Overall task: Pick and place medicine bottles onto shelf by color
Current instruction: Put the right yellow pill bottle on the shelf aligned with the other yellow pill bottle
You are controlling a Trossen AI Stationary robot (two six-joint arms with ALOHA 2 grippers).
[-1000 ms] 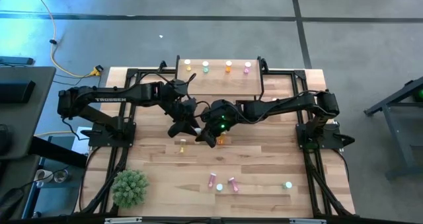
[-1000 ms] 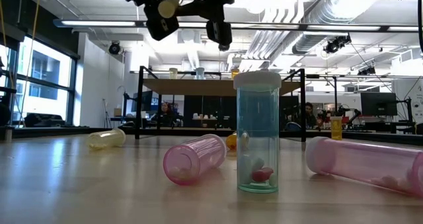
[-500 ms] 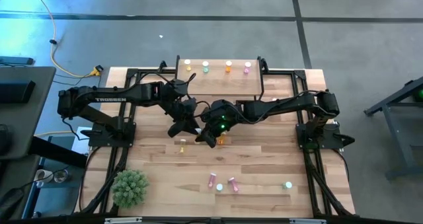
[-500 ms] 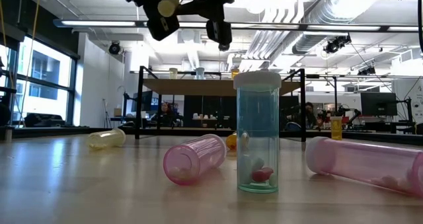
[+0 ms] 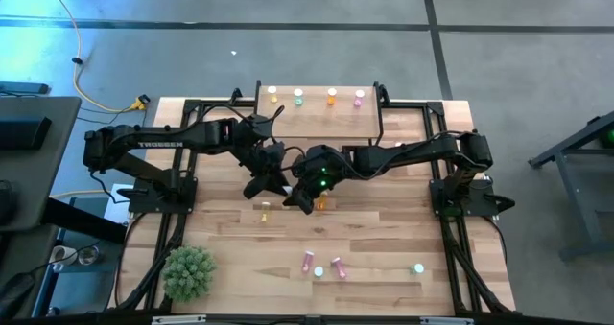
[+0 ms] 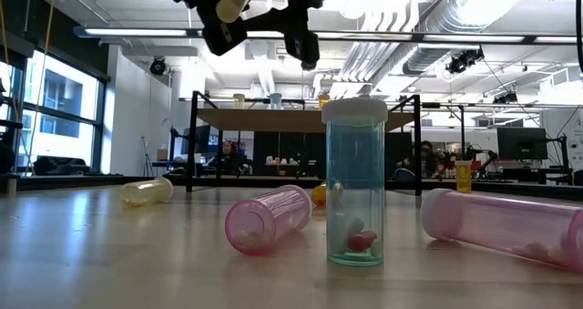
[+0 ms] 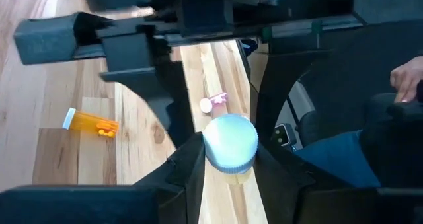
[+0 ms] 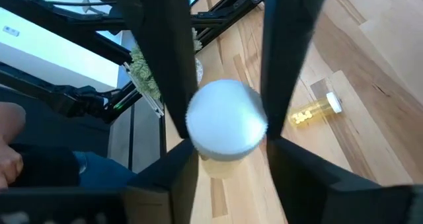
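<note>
— Looking down from up high, where are the arms?
— Both meet over the middle of the bench [image 5: 384,248]. The left pincer [image 5: 271,179] and the right pincer [image 5: 295,193] are just beside each other.
— And the shelf [image 5: 317,124]?
— It is at the far edge. Four bottles stand in a row on it: a yellow one [image 5: 272,96], a green one [image 5: 298,97], an orange one [image 5: 332,96] and a pink one [image 5: 359,97].
— What about the low view?
— A pale bottle [image 6: 232,4] is held high up, off the bench. Down below, a green bottle [image 6: 355,190] stands up. A pink bottle [image 6: 269,220] lies on its side near it.
— What does the left wrist see?
— The left pincer is closed narrow on the pale bottle, one finger on each side. An orange bottle [image 7: 91,123] lies on the bench below.
— And the right wrist?
— The pale bottle's white cap is right there. I cannot tell if the right pincer is gripping it or loose.
</note>
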